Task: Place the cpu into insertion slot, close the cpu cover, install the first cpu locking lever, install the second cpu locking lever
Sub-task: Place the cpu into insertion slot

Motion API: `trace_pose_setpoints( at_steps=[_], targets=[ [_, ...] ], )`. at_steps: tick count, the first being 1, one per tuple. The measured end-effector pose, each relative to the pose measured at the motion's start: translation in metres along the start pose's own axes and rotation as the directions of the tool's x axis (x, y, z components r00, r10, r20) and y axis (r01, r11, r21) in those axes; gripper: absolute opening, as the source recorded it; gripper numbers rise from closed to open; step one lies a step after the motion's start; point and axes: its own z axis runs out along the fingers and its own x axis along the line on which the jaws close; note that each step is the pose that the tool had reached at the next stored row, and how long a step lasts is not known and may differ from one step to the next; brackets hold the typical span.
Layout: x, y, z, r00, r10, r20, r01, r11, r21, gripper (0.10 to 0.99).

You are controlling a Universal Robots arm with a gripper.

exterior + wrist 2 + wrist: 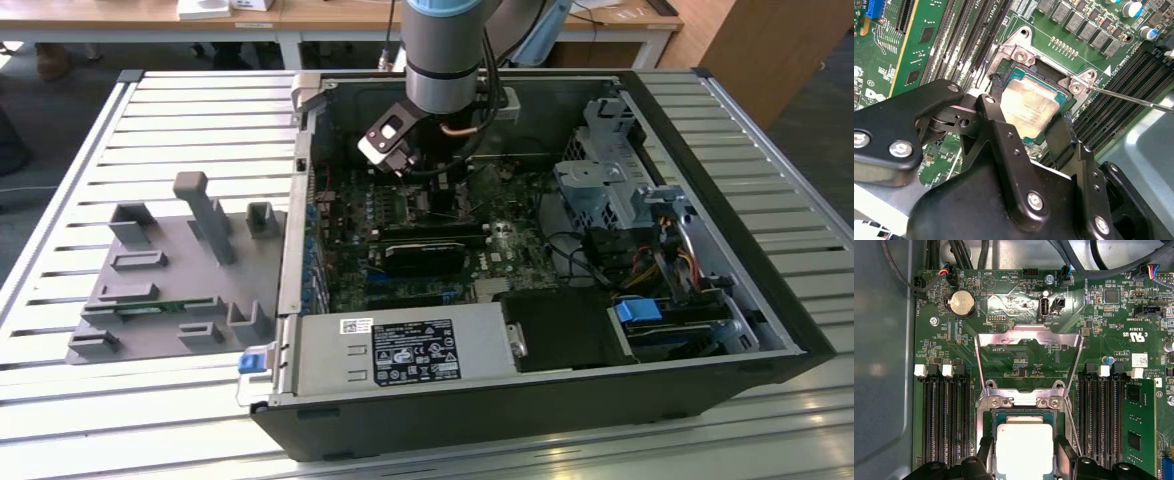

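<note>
Small flat square cpu [1029, 112]: dull grey-tan metal top, smudged, on a green rim. It lay level in or just over the silver-framed insertion slot [1019, 50], mid-way along the green motherboard [1019, 305]. The black two-fingered gripper [1031, 102] was open around two opposite edges of it. The thin silver windowed cpu cover [1029, 336] stood swung back beyond the slot, evidently to leave the opening clear. A thin wire locking lever [1134, 97] stuck out unlatched beside the slot. The board sat in an open black computer case [534, 410] on the slatted grey metal desk [200, 110], by its edge at the exterior view's right.
</note>
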Motion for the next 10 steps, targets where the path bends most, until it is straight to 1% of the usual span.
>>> trace_pose_setpoints(
  at_steps=[3,10],
  targets=[
    [0.0000,0.0000,-0.0003,1.0000,0.000,-0.0002,0.000,1.0000,0.000,0.612],
    [0.0001,0.0002,-0.0074,1.0000,0.000,-0.0002,0.000,1.0000,0.000,0.612]
  ],
)
